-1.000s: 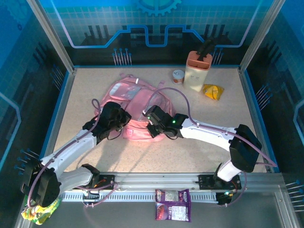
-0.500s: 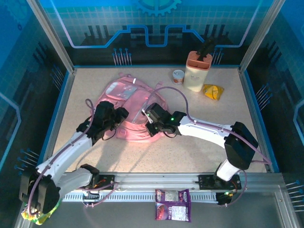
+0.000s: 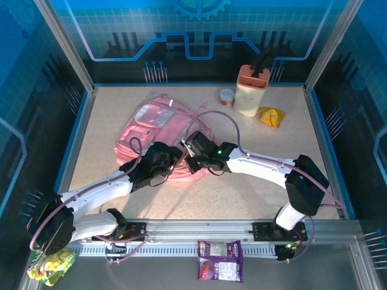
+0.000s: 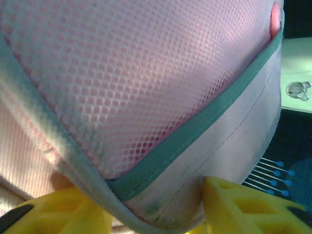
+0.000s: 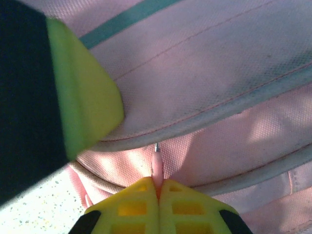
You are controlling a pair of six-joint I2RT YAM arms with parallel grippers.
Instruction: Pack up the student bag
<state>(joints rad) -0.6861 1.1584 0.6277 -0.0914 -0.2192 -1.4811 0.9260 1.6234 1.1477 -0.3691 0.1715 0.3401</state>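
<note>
The student bag (image 3: pixel 151 121) lies flat on the table left of centre, pink with pale pockets. My left gripper (image 3: pixel 171 162) sits at its near edge. In the left wrist view its yellow fingers (image 4: pixel 239 204) are closing on a fold of the bag (image 4: pixel 146 73), pink mesh with teal trim, between them. My right gripper (image 3: pixel 189 158) is just to the right of it. In the right wrist view the right gripper (image 5: pixel 159 187) is shut on a pink zipper pull (image 5: pixel 157 163) on the bag (image 5: pixel 219 63). One left finger (image 5: pixel 83 92) shows at upper left there.
At the back right stand a cream-and-orange holder (image 3: pixel 251 90), a small can (image 3: pixel 227 97) and a yellow snack packet (image 3: pixel 271 116). A purple packet (image 3: pixel 220 260) lies on the front rail, and a yellow-green packet (image 3: pixel 51 266) sits at the bottom left. Frame posts ring the table.
My left arm shifted a little to the right and toward the front, beside the right gripper. The bag's near part shifted slightly; the right gripper barely moved.
</note>
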